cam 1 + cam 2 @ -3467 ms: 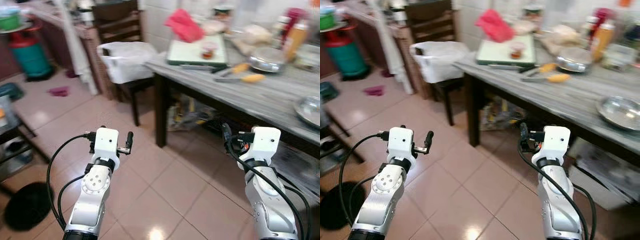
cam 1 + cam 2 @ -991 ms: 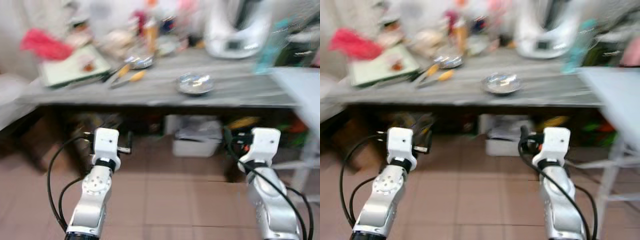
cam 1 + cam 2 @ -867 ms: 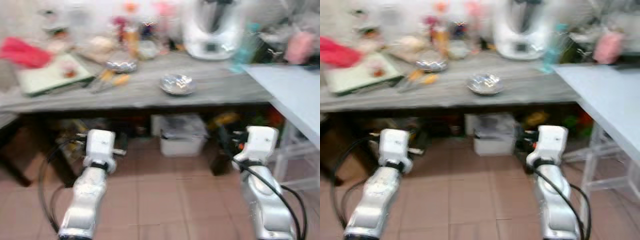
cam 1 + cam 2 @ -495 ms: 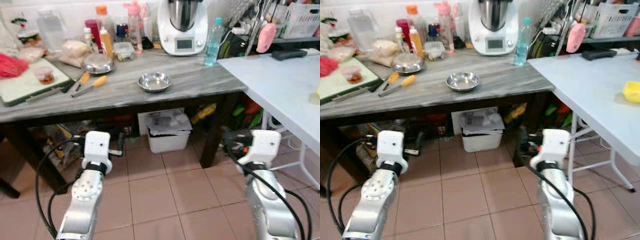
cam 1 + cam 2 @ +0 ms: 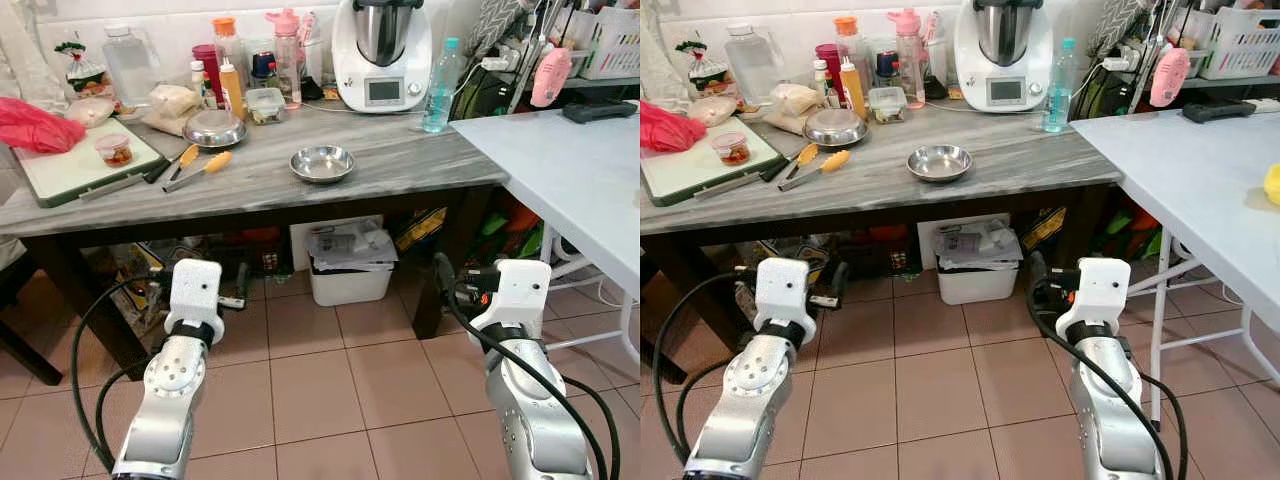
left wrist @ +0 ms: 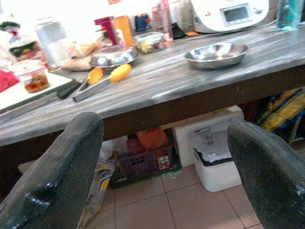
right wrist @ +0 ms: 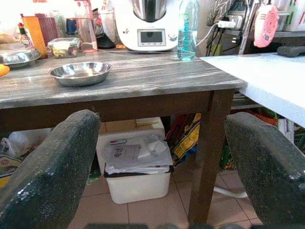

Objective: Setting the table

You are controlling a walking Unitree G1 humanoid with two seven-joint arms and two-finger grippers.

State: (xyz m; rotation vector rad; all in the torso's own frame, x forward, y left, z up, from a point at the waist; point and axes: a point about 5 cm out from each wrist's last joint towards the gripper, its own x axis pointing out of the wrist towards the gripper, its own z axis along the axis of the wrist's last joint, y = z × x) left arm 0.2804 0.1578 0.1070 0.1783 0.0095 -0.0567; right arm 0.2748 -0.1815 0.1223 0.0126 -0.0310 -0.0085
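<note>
Kitchen with a tiled floor, and we face a grey wood-grain desk (image 5: 420,165) with a white folding table (image 5: 570,170) butting in at our right. Both arms are low, in front of the desk edge and short of it. Left gripper (image 6: 162,167) and right gripper (image 7: 157,157) both have their jaws spread wide and hold nothing.

Likely pick is the yellow bowl at the right edge of the white table; one steel bowl (image 5: 322,163) is alone mid-desk and a second steel bowl (image 5: 214,128) sits further back beside the tongs (image 5: 198,170).

Risks as we see them:
- Grippers sit only a little above desk height, so driving forward before lifting them can clip the desk edge.
- A rim pinch can slip or skate the bowl along the white table.
- Back row is crowded: blender (image 5: 381,52), water bottle (image 5: 436,85), sauce bottles (image 5: 222,70). An overreach topples one.
- The white bin (image 5: 347,262) under the desk and the white table's legs crowd our feet.
</note>
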